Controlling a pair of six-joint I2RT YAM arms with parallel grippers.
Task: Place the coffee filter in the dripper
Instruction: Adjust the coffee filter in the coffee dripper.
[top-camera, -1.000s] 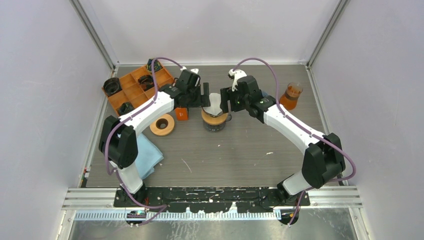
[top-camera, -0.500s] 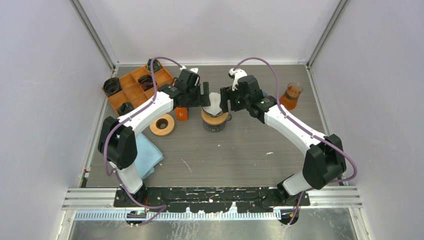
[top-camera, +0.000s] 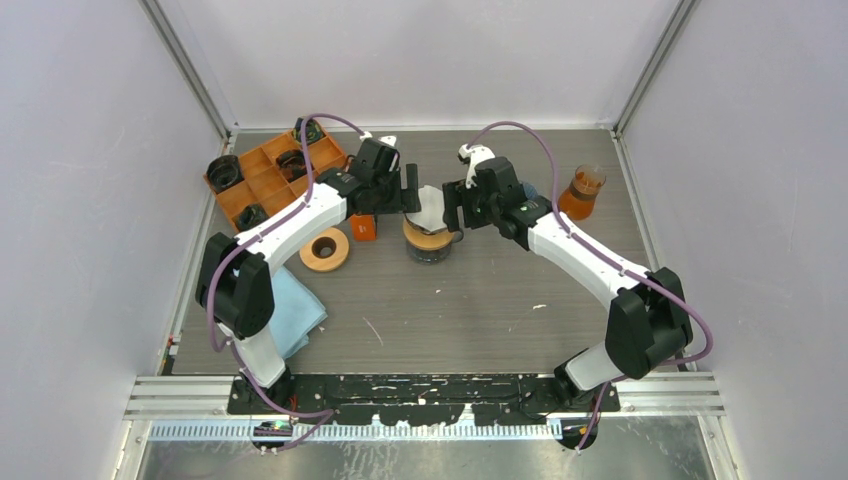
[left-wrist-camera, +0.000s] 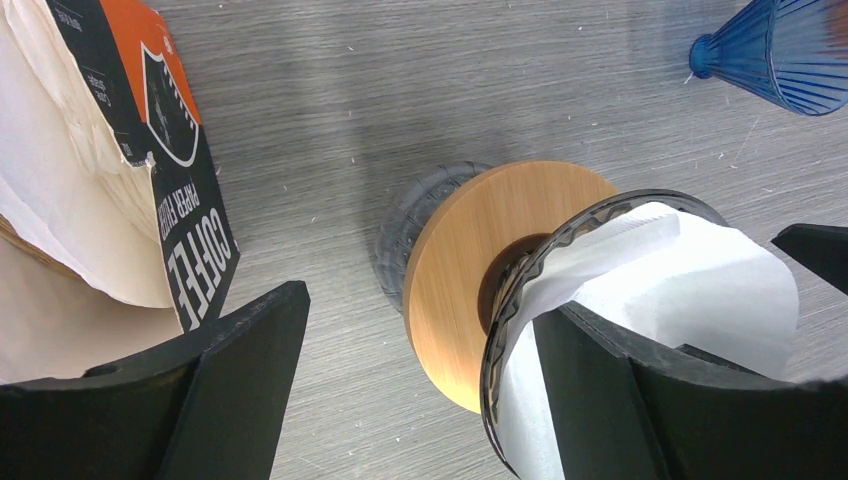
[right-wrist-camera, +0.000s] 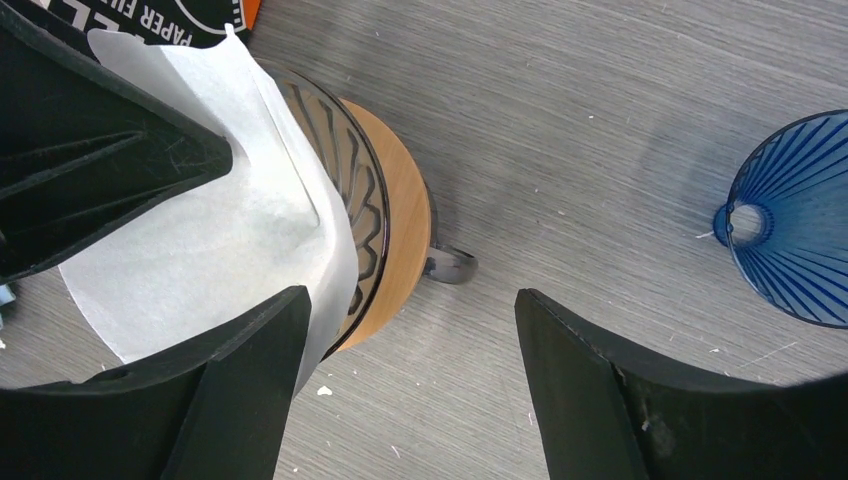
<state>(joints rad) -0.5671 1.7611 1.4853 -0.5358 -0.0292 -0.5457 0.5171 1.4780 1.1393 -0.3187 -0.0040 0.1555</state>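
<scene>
Filter (right-wrist-camera: 215, 235) is already in the dripper (right-wrist-camera: 362, 195), centre of the top view. It's riding high: one flap stands well above the rim towards the upper left of the right wrist view. My read is it's dropped in but not pressed into the cone.

Left gripper (left-wrist-camera: 418, 312) is spread wide. Its right finger (left-wrist-camera: 620, 400) sits against the rim on the filter side. I can't tell whether it touches the paper. It looks placed to steady or nudge the cone rather than grab it.

Right gripper (right-wrist-camera: 410, 300) is also spread and holds nothing. It hangs over the handle (right-wrist-camera: 450, 265) side of the dripper. You've got one arm on each side, so either can tamp the paper down.

Materials:
- Filter: thin white paper, folded cone, soft creases. It will buckle if you push the edge.
- Dripper: dark, see-through and ribbed, with a scalloped rim. The ribs will catch paper.
- Collar (left-wrist-camera: 470, 255): smooth round wooden disc under the cone, on a dark glass base.
- Table (left-wrist-camera: 450, 90): grey wood grain, matte.

Nearby:
- Filter pack (left-wrist-camera: 170, 170), upper left of the left wrist view. It's torn open with paper showing.
- Blue cone (right-wrist-camera: 795, 225), right edge of the right wrist view. It's ribbed, stands on its narrow end and is well apart from the dripper.
</scene>
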